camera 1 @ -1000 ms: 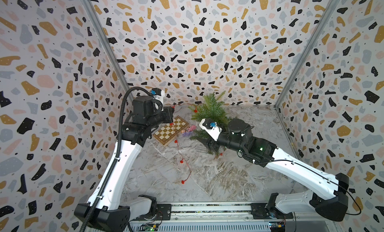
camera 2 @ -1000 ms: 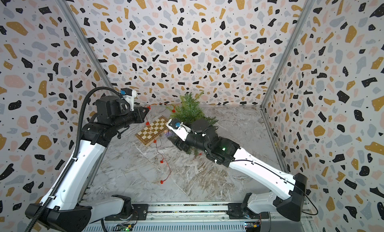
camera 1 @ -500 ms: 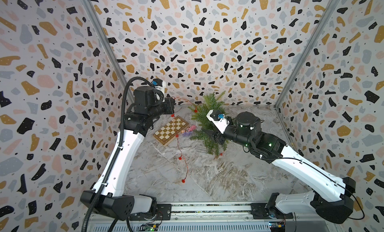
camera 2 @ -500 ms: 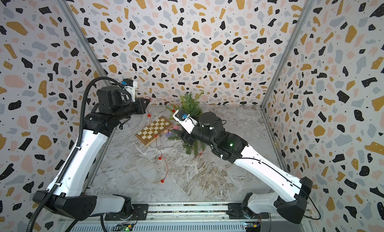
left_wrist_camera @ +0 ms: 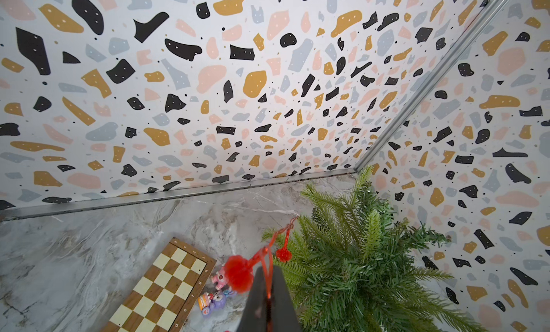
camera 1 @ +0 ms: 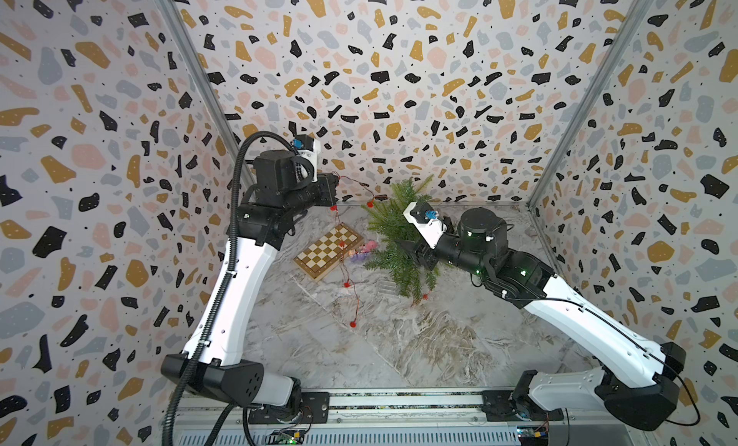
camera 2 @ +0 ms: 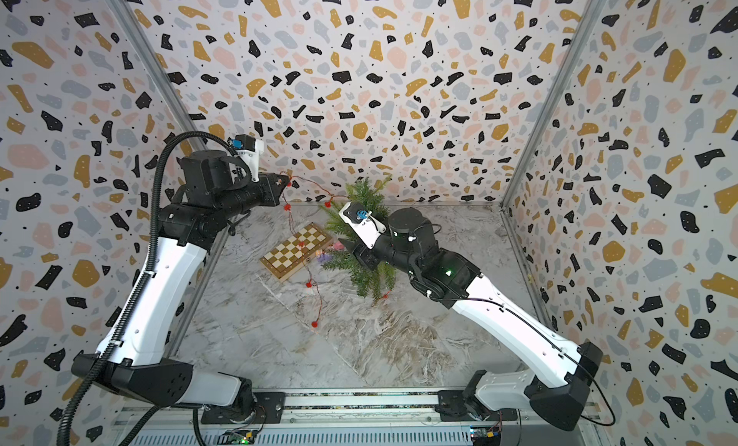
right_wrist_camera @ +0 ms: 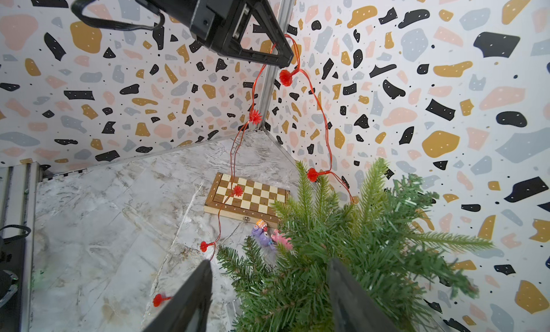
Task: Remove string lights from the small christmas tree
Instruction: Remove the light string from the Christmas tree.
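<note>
1. The left gripper point(camera 2: 284, 181) hangs high at the left, well clear of the back wall point(camera 1: 399, 104). Its fingers are pinched tight on the wire of the lights point(right_wrist_camera: 285, 77), right beside a bulb. I reckon it is held that high so the strand lifts clear of the branches.
2. The right gripper point(right_wrist_camera: 269, 266) reaches into the middle of the tree point(camera 1: 393, 232) from the right. Its fingers stand well apart with nothing gripped between them. It is not bracing the tree against the pull, and the trunk is hidden.
3. From the pinch, one run of the lights drops free past the chessboard point(camera 1: 327, 250) onto the table point(camera 1: 399, 344). The other run sags across to the tree's far top, where it is hooked in the needles. One more red bulb shows at the nearest low branches.
4. The wall and the corner post stand well clear of the left gripper, so there is room to pull farther back or left. The near half of the table is open. The chessboard and a small toy point(camera 1: 363, 251) lie just left of the tree, under the hanging strand, where the trailing bulbs could snag.
</note>
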### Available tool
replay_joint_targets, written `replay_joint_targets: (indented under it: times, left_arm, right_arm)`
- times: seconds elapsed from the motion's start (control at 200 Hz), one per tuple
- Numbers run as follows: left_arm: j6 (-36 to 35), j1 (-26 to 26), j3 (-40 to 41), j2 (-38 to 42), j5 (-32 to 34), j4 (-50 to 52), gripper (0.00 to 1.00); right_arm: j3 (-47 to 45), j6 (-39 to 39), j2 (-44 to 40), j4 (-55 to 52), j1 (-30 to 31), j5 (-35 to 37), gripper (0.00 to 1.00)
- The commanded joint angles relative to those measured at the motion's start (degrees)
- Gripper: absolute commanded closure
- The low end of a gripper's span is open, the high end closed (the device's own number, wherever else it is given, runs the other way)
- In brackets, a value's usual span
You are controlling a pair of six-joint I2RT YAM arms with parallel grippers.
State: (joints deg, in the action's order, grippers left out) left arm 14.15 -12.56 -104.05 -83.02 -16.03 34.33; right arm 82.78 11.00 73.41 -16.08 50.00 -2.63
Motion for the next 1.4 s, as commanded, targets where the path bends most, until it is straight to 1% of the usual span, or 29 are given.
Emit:
replay_joint_targets:
  times: [0.0,0.245,0.396,0.576,0.676,0.911,1.011,1.177,1.397]
  left_arm:
    - [-1.3,-0.2,-2.8,-1.4,-0.9,-0.4,1.00]
    - [-2.2,-0.2,-7.7,-5.2,-0.7,1.2,1.00]
    - [-2.7,-0.2,-11.7,-8.2,0.6,2.0,1.00]
    - [-2.8,-0.3,-17.0,-11.5,-0.7,2.6,1.00]
    - [-3.0,-0.4,-19.0,-12.9,-0.3,2.4,1.00]
    - [-3.0,-0.4,-23.1,-17.4,-1.3,0.6,1.00]
    - [-3.2,-0.5,-26.9,-20.3,-0.9,1.5,1.00]
    - [-3.8,-0.5,-33.2,-25.2,-0.3,2.1,1.00]
    - [-2.4,-0.5,-37.3,-29.9,-1.7,-3.2,1.00]
  right_arm:
    - [2.6,-0.2,-0.1,-0.1,-1.0,-1.7,0.37]
    - [2.6,-1.4,0.1,0.4,-4.2,-4.4,0.38]
    - [3.5,-1.7,0.7,0.8,-6.1,-6.0,0.38]
    - [4.9,-1.8,2.0,1.1,-8.0,-7.5,0.38]
    - [5.5,-1.9,2.6,1.7,-9.5,-9.2,0.37]
    - [7.3,-3.1,5.2,3.0,-14.5,-13.6,0.37]
    - [8.2,-3.5,6.4,3.6,-17.2,-14.9,0.37]
    - [9.5,-5.4,8.3,5.2,-22.4,-19.0,0.37]
    - [12.5,-6.2,10.9,5.6,-27.0,-22.0,0.36]
